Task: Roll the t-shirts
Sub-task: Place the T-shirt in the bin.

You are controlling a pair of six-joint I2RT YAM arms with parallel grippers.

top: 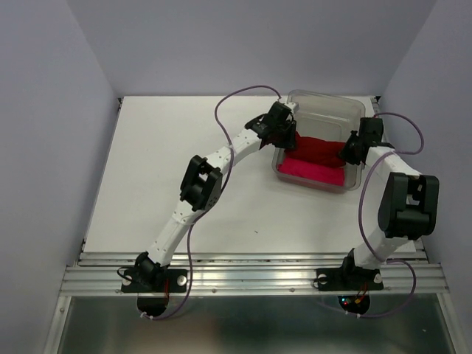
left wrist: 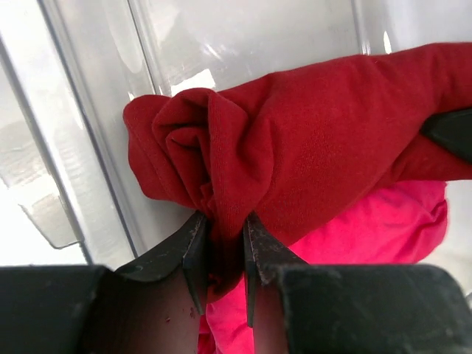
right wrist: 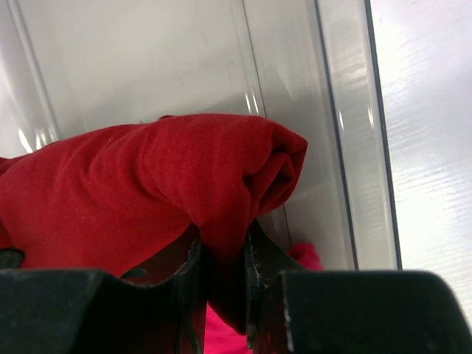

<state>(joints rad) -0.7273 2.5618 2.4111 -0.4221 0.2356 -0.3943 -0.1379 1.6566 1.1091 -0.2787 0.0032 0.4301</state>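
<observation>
A rolled dark crimson t-shirt (top: 318, 150) hangs lengthwise inside the clear plastic bin (top: 328, 103), held at both ends. My left gripper (top: 284, 136) is shut on its left end, where the spiral of the roll (left wrist: 199, 147) shows. My right gripper (top: 348, 153) is shut on the right end (right wrist: 243, 177). Under it lies the bright magenta-pink t-shirt (top: 311, 171) on the bin floor, also seen as pink cloth (left wrist: 369, 228) in the left wrist view and pink cloth (right wrist: 306, 254) in the right wrist view. The left gripper (left wrist: 223, 243) and the right gripper (right wrist: 223, 254) each pinch a fold of crimson cloth.
The bin stands at the back right of the white table (top: 169, 169), near the right wall. Its clear walls (left wrist: 96, 147) rise close beside both grippers. Purple cables (top: 236, 99) loop above the arms.
</observation>
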